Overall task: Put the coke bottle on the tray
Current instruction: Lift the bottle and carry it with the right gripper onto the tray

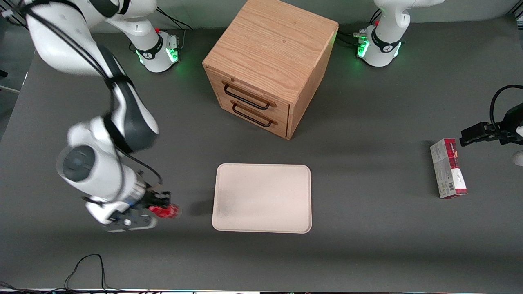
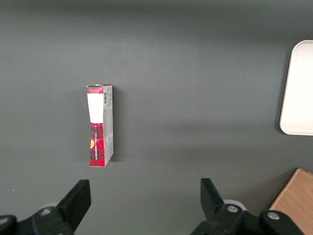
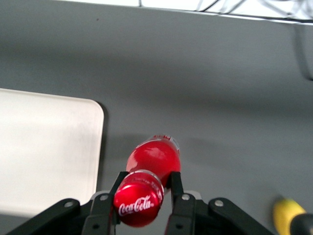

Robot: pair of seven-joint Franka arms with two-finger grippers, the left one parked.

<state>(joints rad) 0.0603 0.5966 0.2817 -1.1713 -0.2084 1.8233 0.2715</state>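
My right gripper (image 1: 157, 206) is shut on the coke bottle (image 1: 165, 211), a small bottle with a red cap and red label. It holds the bottle above the table, beside the tray's edge toward the working arm's end. In the right wrist view the black fingers (image 3: 176, 188) clamp the bottle (image 3: 151, 164) just under its red cap. The cream-white tray (image 1: 262, 198) lies flat in the middle of the table, a short gap from the bottle. Its rounded corner shows in the right wrist view (image 3: 49, 147).
A wooden drawer cabinet (image 1: 267, 65) with two black handles stands farther from the front camera than the tray. A red-and-grey carton (image 1: 448, 168) lies toward the parked arm's end of the table. A yellow lump (image 3: 288, 215) shows in the right wrist view.
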